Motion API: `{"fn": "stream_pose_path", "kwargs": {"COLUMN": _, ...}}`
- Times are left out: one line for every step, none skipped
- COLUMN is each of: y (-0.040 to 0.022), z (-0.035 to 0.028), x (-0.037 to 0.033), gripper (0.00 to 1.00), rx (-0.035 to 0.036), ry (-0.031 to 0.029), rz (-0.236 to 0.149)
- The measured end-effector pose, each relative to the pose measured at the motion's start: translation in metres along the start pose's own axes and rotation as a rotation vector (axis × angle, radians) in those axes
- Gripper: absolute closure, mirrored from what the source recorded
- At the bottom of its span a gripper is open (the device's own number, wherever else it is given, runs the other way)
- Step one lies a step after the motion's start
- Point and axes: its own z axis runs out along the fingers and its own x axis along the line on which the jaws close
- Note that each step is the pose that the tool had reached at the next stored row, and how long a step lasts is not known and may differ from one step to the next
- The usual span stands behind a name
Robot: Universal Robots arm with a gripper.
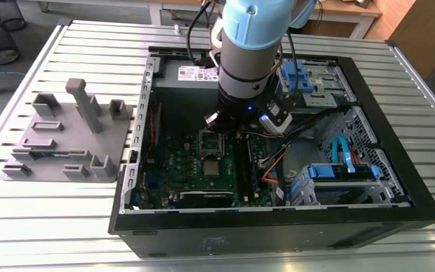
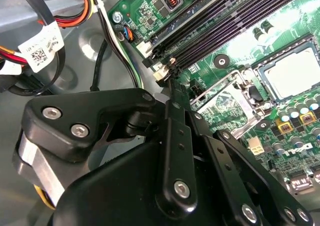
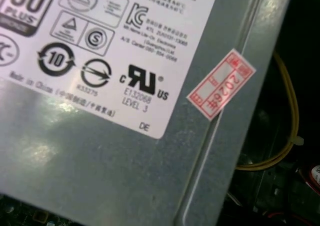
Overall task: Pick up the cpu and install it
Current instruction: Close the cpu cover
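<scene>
Atop slatted metal table (image 1: 51,226), open computer case (image 1: 278,226), fingers (image 2: 175,136) closed over motherboard (image 1: 183,164), cpu (image 1: 212,168) on it, desks (image 1: 353,11) behind

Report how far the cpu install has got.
Apparently done: the cpu lies flat in its socket on the green board. In hand: nothing that I can see; the gripper hangs over the board by the memory slots. Left: the socket's metal frame stands tilted open beside the chip, not yet closed over it.
</scene>
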Motion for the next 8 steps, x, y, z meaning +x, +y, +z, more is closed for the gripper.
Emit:
{"fn": "stream_pose_path", "kwargs": {"y": 0.0, "z": 0.0001, "x": 0.0, "gripper": 0.89, "rx": 0.0, "ry": 0.0, "rz": 0.0}}
{"fn": "stream_pose_path", "kwargs": {"y": 0.0, "z": 0.0002, "x": 0.0, "gripper": 0.89, "rx": 0.0, "ry": 0.0, "rz": 0.0}}
{"fn": "stream_pose_path", "kwargs": {"y": 0.0, "z": 0.0003, "x": 0.0, "gripper": 0.89, "rx": 0.0, "ry": 0.0, "rz": 0.0}}
{"fn": "stream_pose_path", "kwargs": {"y": -0.0001, "z": 0.0005, "x": 0.0, "gripper": 0.89, "rx": -0.0001, "ry": 0.0, "rz": 0.0}}
{"fn": "stream_pose_path", "kwargs": {"y": -0.0001, "z": 0.0007, "x": 0.0, "gripper": 0.89, "rx": -0.0001, "ry": -0.0001, "rz": 0.0}}
{"fn": "stream_pose_path", "kwargs": {"y": -0.0001, "z": 0.0008, "x": 0.0, "gripper": 0.89, "rx": 0.0, "ry": -0.0001, "rz": 0.0}}
{"fn": "stream_pose_path", "kwargs": {"y": -0.0001, "z": 0.0009, "x": 0.0, "gripper": 0.89, "rx": -0.0001, "ry": 0.0, "rz": 0.0}}
{"fn": "stream_pose_path", "kwargs": {"y": -0.0001, "z": 0.001, "x": 0.0002, "gripper": 0.89, "rx": 0.0, "ry": 0.0, "rz": 0.0}}
